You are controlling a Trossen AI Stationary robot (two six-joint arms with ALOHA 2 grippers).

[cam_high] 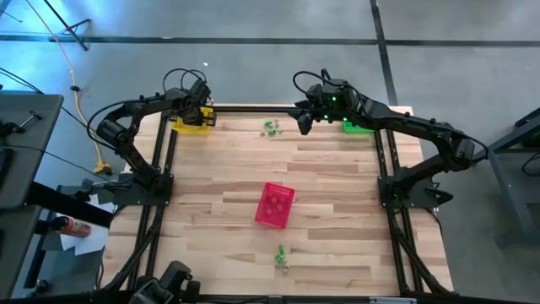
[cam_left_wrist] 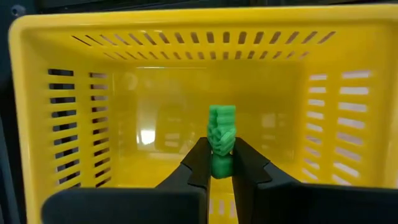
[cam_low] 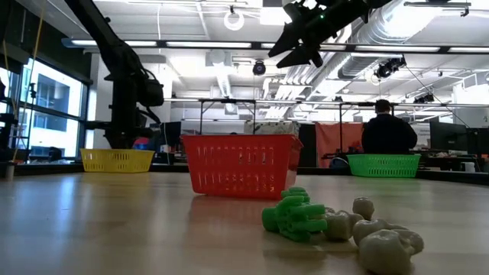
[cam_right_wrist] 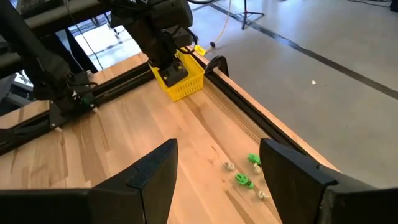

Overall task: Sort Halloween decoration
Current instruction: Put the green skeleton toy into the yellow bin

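1. Green trinket [cam_left_wrist: 221, 135]: pinched upright between the fingers of the left gripper [cam_left_wrist: 217, 163], hanging inside the yellow basket [cam_left_wrist: 74, 37] above its floor. Not yet dropped.
2. Left gripper: clamped on the trinket, fingers nearly together around its lower part. In the high view it sits over the yellow basket [cam_high: 191, 124] at the bench's far left corner.
3. Other trinkets: a small green and pale cluster [cam_high: 270, 127] lies on the bench [cam_high: 337, 194] near the far edge, between the two arms; a second cluster [cam_high: 281, 256] lies near the front edge, close to the low camera [cam_low: 299, 216].
4. Right gripper [cam_high: 305, 123]: fingers wide apart, nothing between them, held in the air just beside the far cluster, with the green basket [cam_high: 358, 127] behind it. From its wrist view the cluster [cam_right_wrist: 244, 178] shows on the wood below.
5. Pink basket [cam_high: 275, 205]: mid-bench, apart from both arms.
6. Risks, as judged:
   - The piece may cling to one finger at release and be carried out on withdrawal.
   - A green piece in a yellow basket may be a sorting mistake; the rule cannot be told from here.
   - The far cluster is tight, so the right gripper could nudge neighbours or take two at once.
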